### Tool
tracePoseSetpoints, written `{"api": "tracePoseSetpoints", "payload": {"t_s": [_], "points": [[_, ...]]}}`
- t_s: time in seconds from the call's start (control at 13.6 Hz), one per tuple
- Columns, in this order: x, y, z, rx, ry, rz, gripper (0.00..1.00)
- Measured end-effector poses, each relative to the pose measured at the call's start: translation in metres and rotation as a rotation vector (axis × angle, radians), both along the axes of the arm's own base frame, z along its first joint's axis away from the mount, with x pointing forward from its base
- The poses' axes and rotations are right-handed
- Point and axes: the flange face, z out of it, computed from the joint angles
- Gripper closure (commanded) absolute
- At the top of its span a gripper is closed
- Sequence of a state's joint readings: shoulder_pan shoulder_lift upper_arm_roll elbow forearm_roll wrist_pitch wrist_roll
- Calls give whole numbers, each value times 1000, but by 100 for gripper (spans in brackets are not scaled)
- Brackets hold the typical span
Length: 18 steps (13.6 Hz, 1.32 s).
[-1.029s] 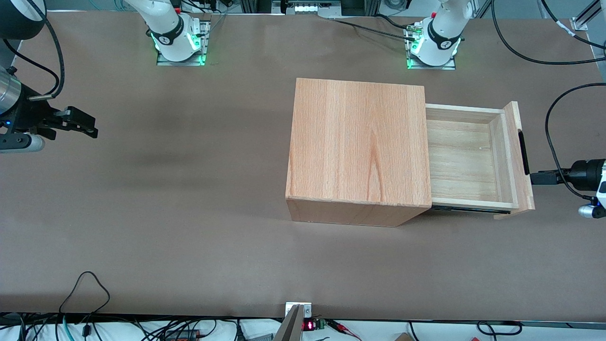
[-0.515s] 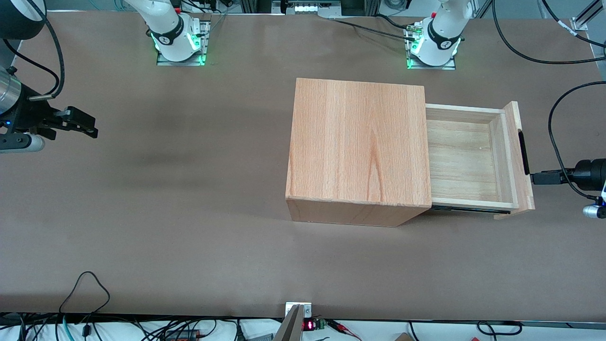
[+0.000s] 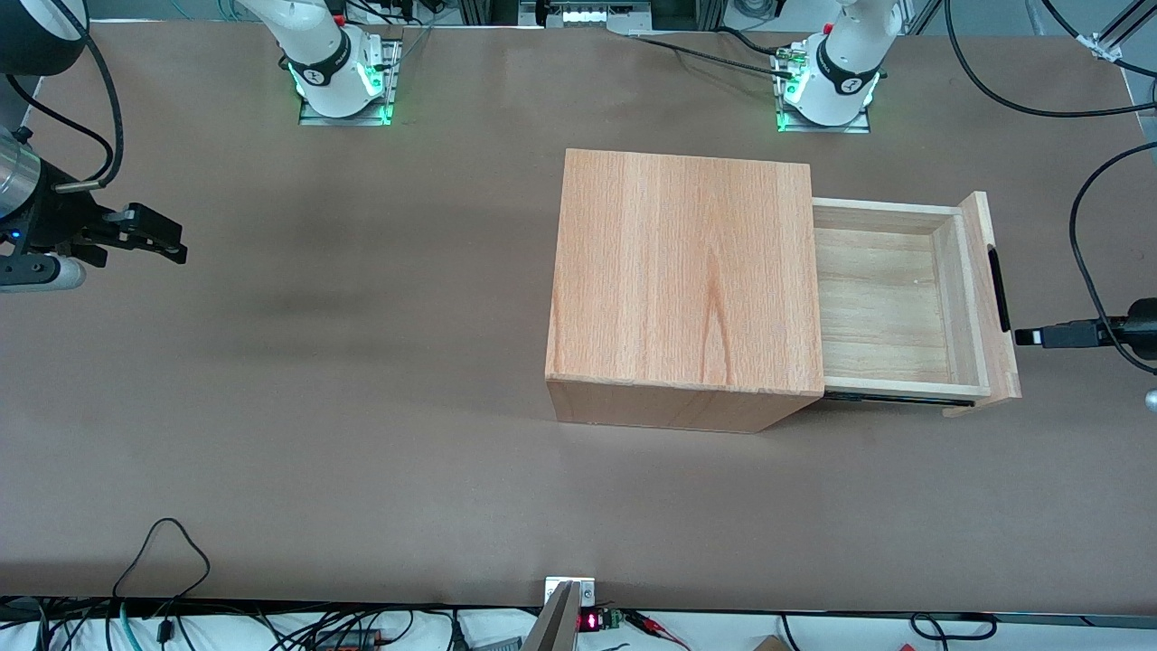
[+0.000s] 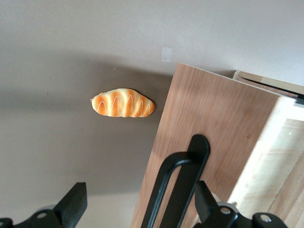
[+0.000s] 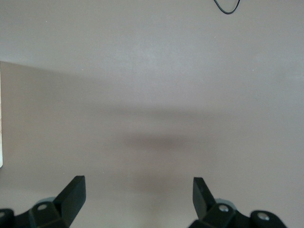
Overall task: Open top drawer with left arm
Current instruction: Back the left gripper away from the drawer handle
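The top drawer [image 3: 890,303] stands pulled well out of the wooden cabinet [image 3: 687,271], its pale tray showing nothing inside. Its front panel [image 3: 987,298] carries a slim black bar handle [image 3: 997,289]. The left arm's gripper [image 3: 1026,337] hovers just off the front panel, a small gap from the handle, toward the working arm's end of the table. In the left wrist view the gripper [image 4: 140,202] is open, its fingers [image 4: 76,199] spread wide, with the handle [image 4: 178,185] seen in the gap but not touched.
A croissant-shaped bread [image 4: 122,103] lies on the brown table [image 3: 362,407] beside the drawer front; the front view does not show it. A black cable [image 3: 1085,235] loops near the arm. Both arm bases [image 3: 827,86] sit at the table's edge farthest from the front camera.
The gripper has drawn back from the drawer's handle toward the working arm's end of the table. The drawer and cabinet have not moved.
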<state>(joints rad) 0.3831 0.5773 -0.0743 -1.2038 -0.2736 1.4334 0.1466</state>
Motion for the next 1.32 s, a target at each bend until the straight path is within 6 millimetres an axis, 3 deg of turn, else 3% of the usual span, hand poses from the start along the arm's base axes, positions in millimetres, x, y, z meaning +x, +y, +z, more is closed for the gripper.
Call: {"api": "tracePoseSetpoints", "payload": {"t_s": [0.51,0.81,1.1,1.32], "points": [[-3,-1,40,1,-10,-20,0],[-8,-11,64,28,-16,-23,0],[-14,-41,99,80,-25,-47,0],[-16,-81,128,152,-46,-81,0]]}}
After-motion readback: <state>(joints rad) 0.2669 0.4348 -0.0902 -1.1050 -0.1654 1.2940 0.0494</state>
